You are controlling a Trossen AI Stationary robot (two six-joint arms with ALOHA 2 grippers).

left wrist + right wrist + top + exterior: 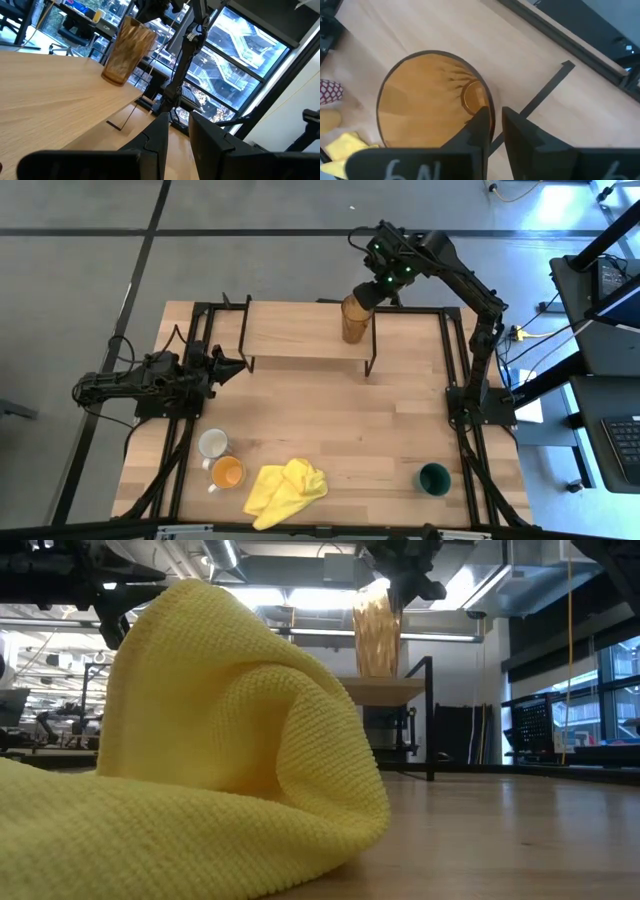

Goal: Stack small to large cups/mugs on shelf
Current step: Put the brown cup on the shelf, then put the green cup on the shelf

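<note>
Light: I see bright ceiling strips behind the cloth [220, 740].
Focus: cloth soft, close up.
Shadows: faint beneath shelf [300, 330].

The shelf [290, 330] top is left bare except at its right end, where the tumbler [354, 318] stands with the right end effector [384, 286] above it.

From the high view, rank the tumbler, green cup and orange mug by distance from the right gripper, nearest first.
1. Tumbler: on the shelf, at the right gripper.
2. Green cup: table's front right.
3. Orange mug: front left, beside the white mug.
</note>
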